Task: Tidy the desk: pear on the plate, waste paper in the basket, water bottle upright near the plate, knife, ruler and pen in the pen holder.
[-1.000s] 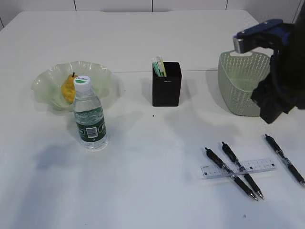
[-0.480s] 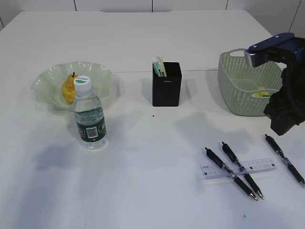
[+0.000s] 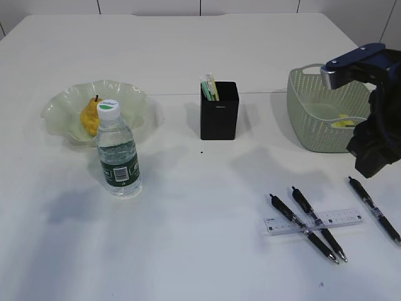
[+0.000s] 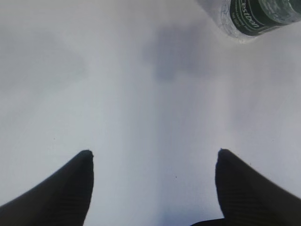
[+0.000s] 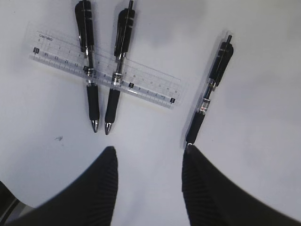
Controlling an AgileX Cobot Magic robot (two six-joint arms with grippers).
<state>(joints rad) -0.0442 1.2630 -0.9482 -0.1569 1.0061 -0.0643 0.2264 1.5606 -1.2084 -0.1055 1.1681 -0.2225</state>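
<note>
the right gripper (image 5: 148, 162) is hanging above the desk (image 3: 188, 251) at the right side, jaws parted and grasping nothing. directly ahead of its fingertips, three black pens are lying flat. the single pen (image 5: 209, 89) is lying apart to the right, its tip sitting just beside the right fingertip (image 5: 190, 160). the other two pens (image 5: 101, 66) are lying side by side across the clear ruler (image 5: 103, 75), touching it, with their tips pointing toward the left fingertip but staying clear of it. in the exterior view, the right arm (image 3: 376, 113) is standing in front of the basket (image 3: 316, 106), which is holding something pale yellow.

the left gripper (image 4: 153, 157) is hovering over bare desk surface, jaws spread wide and holding nothing. the water bottle (image 4: 251, 16) is appearing at the upper right of the left wrist view, well apart from the fingertips.

in the exterior view, the water bottle (image 3: 118, 150) is standing upright just in front of the plate (image 3: 66, 103). the pear (image 3: 91, 116) is resting on the plate. the pen holder (image 3: 219, 113) is standing near the middle of the desk, with a light green and white item (image 3: 208, 86) sticking out of it.
</note>
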